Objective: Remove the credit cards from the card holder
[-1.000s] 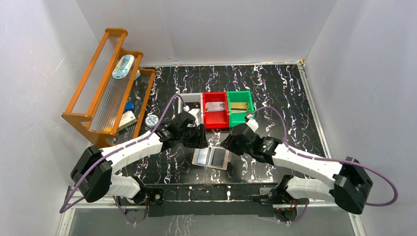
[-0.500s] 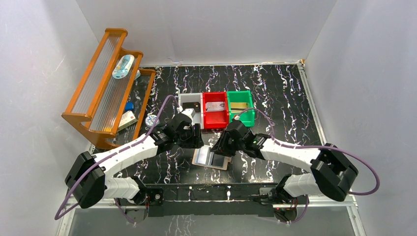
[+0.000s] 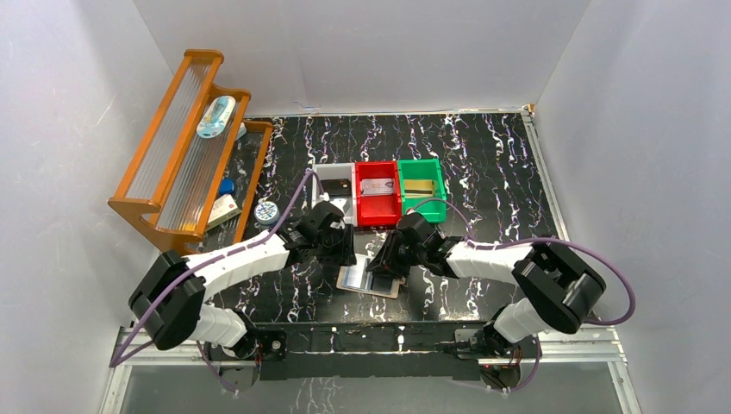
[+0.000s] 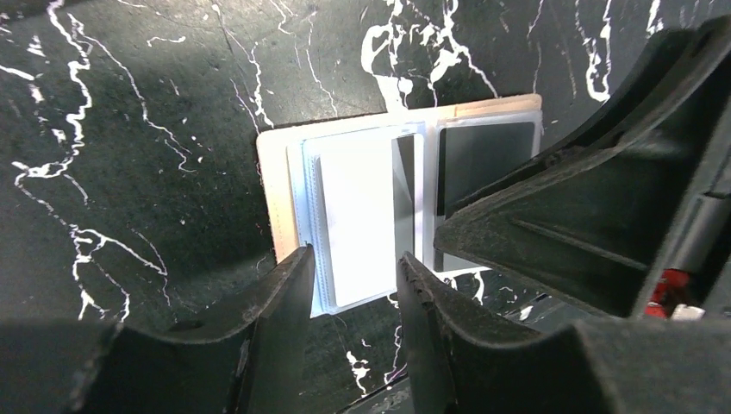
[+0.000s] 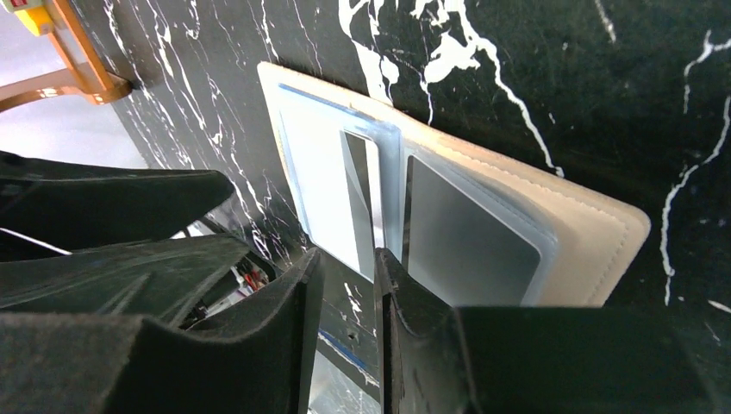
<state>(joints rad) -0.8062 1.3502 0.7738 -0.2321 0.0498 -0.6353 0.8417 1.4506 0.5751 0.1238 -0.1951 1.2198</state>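
Note:
The tan card holder (image 3: 369,281) lies open on the black marbled table between both arms. In the left wrist view the holder (image 4: 274,198) shows pale blue pockets, with a glare-white card (image 4: 358,216) on one side and a grey card (image 4: 483,155) on the other. My left gripper (image 4: 355,289) is open, and its fingers straddle the near edge of the white card's pocket. My right gripper (image 5: 345,289) hovers over the middle fold of the holder (image 5: 603,233) with its jaws a narrow gap apart and nothing between them. From above, the left gripper (image 3: 343,255) and the right gripper (image 3: 386,262) nearly meet over the holder.
A grey bin (image 3: 334,185), a red bin (image 3: 377,210) and a green bin (image 3: 421,206) stand in a row just behind the holder, and the red and green ones hold cards. A wooden rack (image 3: 185,147) with small items leans at the far left. White walls enclose the table.
My right gripper has moved left and down from beside the holder to over its middle. My left gripper has shifted slightly toward the holder's left half. The holder has stayed where it was.

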